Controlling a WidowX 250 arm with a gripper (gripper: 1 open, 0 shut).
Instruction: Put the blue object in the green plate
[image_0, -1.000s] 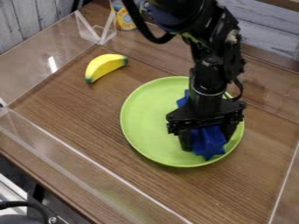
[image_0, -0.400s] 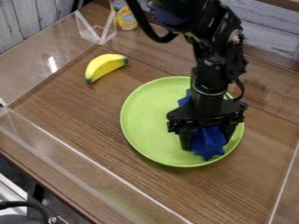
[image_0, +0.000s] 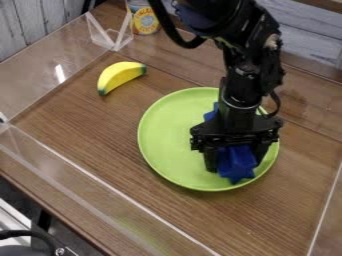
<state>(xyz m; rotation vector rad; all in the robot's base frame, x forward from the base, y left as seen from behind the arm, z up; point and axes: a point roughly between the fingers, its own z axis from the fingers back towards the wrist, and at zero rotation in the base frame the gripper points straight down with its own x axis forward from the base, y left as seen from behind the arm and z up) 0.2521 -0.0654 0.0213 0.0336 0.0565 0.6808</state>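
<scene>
The round lime-green plate (image_0: 174, 135) lies on the wooden table, right of centre. The deep-blue block (image_0: 238, 162) rests on the plate's right part, between my fingers. My black gripper (image_0: 235, 147) stands straight down over it, its fingers on either side of the block; I cannot tell whether they still press it. The arm hides the upper part of the block.
A yellow banana (image_0: 119, 76) lies on the table to the upper left of the plate. Clear plastic walls (image_0: 40, 150) edge the table at the left and front. A yellow-labelled container (image_0: 142, 20) stands at the back.
</scene>
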